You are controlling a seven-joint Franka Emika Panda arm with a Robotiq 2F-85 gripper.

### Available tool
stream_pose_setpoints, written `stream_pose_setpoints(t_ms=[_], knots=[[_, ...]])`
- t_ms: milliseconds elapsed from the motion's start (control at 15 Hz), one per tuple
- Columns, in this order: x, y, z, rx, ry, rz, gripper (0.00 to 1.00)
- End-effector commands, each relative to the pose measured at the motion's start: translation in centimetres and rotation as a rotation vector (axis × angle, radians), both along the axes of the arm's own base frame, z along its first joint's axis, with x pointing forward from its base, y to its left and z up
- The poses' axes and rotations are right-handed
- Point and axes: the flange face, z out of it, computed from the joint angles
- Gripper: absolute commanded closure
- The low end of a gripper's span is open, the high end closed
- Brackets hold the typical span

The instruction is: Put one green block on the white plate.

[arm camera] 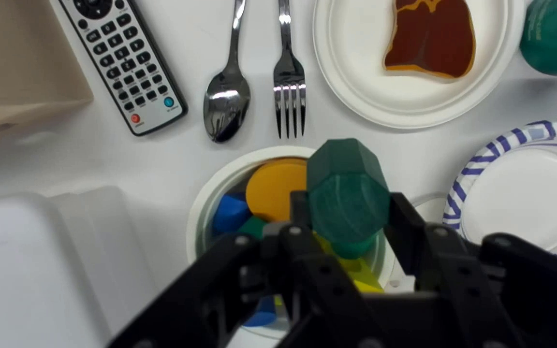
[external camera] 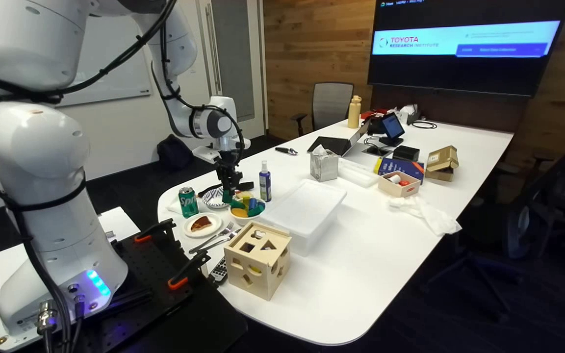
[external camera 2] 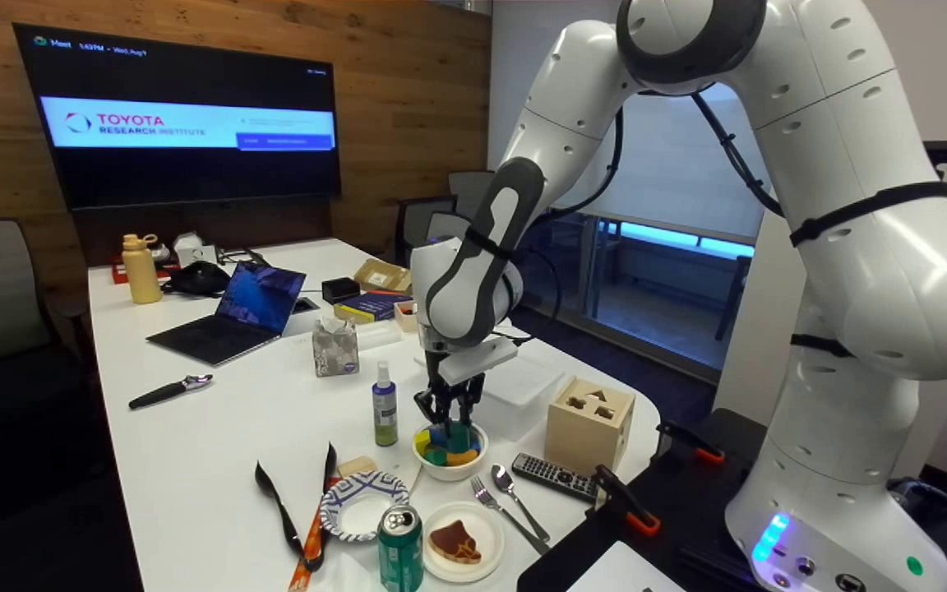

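Over the bowl (arm camera: 195, 222), the gripper (arm camera: 350, 208) clasps a green block (arm camera: 347, 193), partly hiding other blocks (arm camera: 274, 188); near the bowl, wrist view crops the plate (arm camera: 353, 53).

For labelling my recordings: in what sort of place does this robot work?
Probably an office meeting room: a large wall screen shows "Toyota Research Institute", and a chair stands beside a long white table.

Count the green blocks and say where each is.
3 visible: one green block in the jaws; in the white bowl, a second beside the orange block and a third partly behind the held one in the wrist view. More may be hidden.
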Motion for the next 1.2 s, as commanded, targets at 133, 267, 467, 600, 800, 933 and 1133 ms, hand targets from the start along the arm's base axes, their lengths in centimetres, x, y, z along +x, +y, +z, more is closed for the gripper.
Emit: stream_pose_setpoints(t_ms=[133, 267, 467, 600, 800, 933, 1133], knots=[[-1.2, 3.0, -0.6, -0.066, -0.005, 0.137, 0.82], [-1.9, 3.8, -1.0, -0.053, 0.023, 0.179, 0.82], [-2.8, 4.4, -1.8, -0.039, 0.063, 0.235, 0.82], [-3.4, 4.9, -2.4, -0.028, 0.094, 0.28, 0.82], [-4.1, 5.5, -3.4, -0.021, 0.121, 0.344, 0.82], [-4.2, 5.6, -4.2, -0.017, 0.137, 0.378, 0.82], [-4.2, 5.9, -4.9, -0.021, 0.148, 0.419, 0.82]])
